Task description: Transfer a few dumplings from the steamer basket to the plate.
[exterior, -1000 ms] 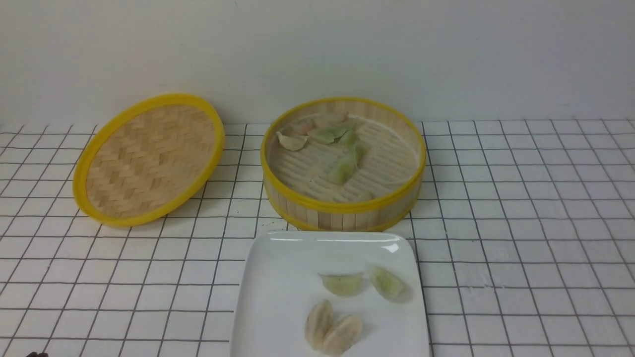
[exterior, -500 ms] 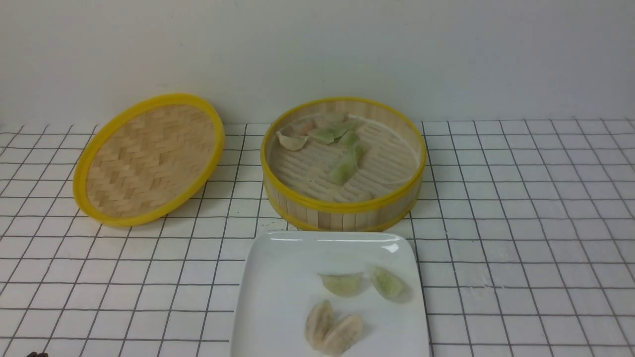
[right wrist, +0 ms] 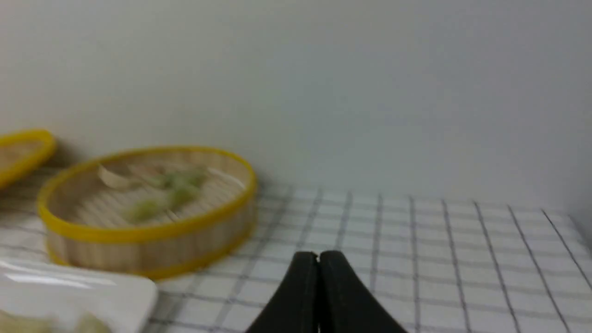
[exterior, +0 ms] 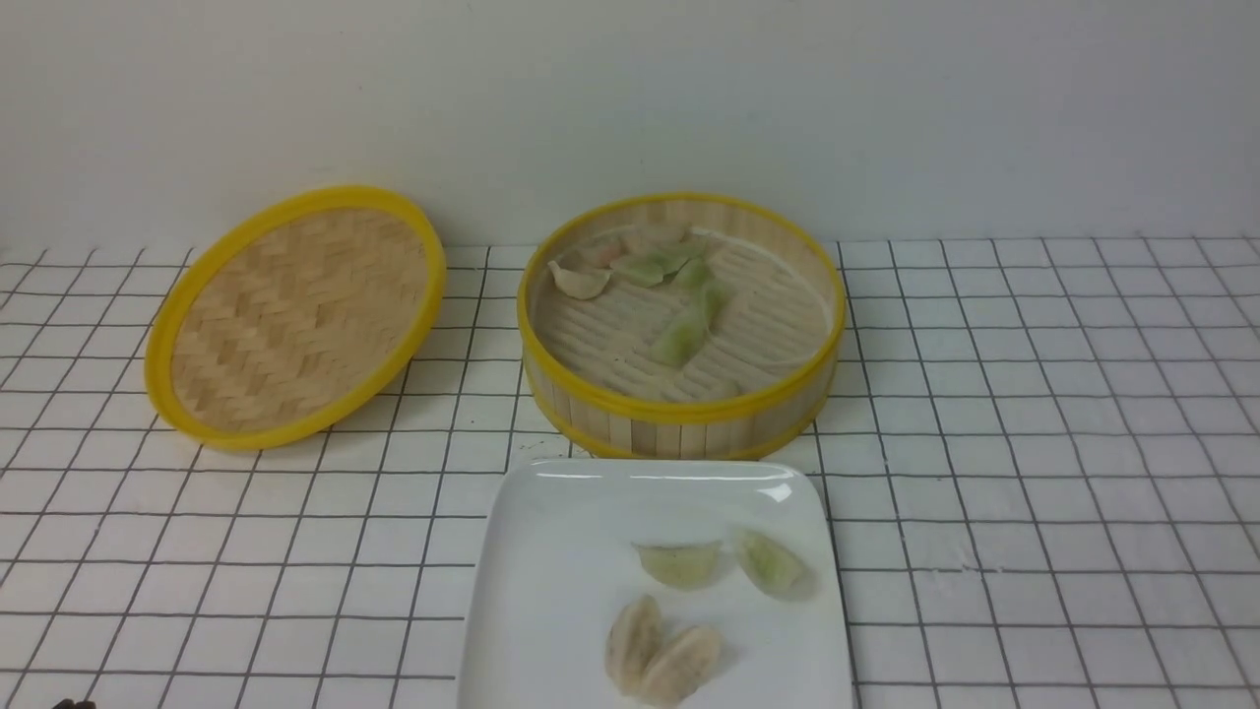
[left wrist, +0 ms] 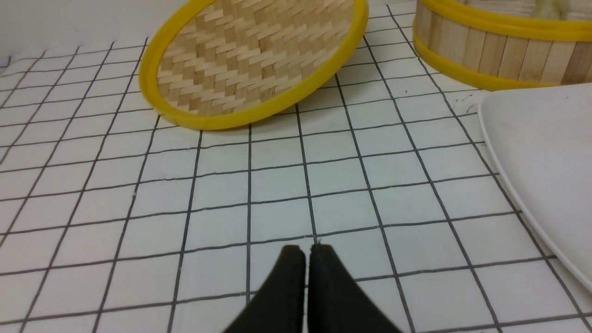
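The steamer basket (exterior: 679, 414) stands at the back middle with several green and beige dumplings (exterior: 684, 335) on its slatted floor. In front of it the white plate (exterior: 551, 571) holds two green dumplings (exterior: 679, 564) and two beige ones (exterior: 658, 655). My left gripper (left wrist: 306, 249) is shut and empty over the grid cloth, left of the plate (left wrist: 545, 152). My right gripper (right wrist: 318, 254) is shut and empty, to the right of the basket (right wrist: 148, 249). Only a dark speck of the left gripper (exterior: 71, 703) shows in the front view.
The flat woven lid (exterior: 295, 315) with its yellow rim leans tilted at the back left, seen close as the lid (left wrist: 254, 60) from the left wrist. A pale wall rises behind everything. The white grid cloth (exterior: 1034, 443) covers the table.
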You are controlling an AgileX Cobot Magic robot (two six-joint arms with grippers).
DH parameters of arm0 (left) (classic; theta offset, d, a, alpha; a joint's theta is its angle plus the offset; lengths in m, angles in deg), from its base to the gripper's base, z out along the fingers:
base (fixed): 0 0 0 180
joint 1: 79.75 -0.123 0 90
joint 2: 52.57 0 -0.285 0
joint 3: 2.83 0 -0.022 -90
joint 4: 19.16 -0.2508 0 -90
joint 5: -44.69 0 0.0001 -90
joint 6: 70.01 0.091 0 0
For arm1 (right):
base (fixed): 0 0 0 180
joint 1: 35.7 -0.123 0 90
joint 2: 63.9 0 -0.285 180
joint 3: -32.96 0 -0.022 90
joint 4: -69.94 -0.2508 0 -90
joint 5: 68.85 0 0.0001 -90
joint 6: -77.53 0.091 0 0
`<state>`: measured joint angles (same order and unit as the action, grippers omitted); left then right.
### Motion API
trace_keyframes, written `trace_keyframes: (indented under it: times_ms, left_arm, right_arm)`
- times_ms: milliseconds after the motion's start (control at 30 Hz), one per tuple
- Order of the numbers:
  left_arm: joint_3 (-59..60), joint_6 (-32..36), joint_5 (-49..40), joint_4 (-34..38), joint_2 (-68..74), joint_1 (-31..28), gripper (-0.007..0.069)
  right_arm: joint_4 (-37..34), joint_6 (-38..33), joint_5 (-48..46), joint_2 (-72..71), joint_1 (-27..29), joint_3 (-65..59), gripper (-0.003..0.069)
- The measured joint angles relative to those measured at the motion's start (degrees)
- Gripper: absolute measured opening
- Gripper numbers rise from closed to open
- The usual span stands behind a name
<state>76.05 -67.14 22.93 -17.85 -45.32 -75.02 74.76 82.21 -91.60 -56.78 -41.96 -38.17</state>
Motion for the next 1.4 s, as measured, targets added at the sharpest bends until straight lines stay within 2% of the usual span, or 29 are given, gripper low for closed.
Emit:
trace_keyframes:
  times_ms: [100,233,1400]
  left_arm:
    - [0.0,0.1,0.0,0.0,0.0,0.0,-0.0006]
    - [0.0,0.1,-0.1,0.0,0.0,0.0,-0.0006]
    - [0.0,0.1,-0.1,0.0,0.0,0.0,-0.0006]
  right_arm:
    - [1.2,0.0,0.0,0.0,4.2,-5.7,-0.0015]
    - [1.2,0.0,0.1,0.0,5.7,-7.2,-0.0015]
    - [1.2,0.4,0.2,0.0,5.7,-7.2,-0.0015]
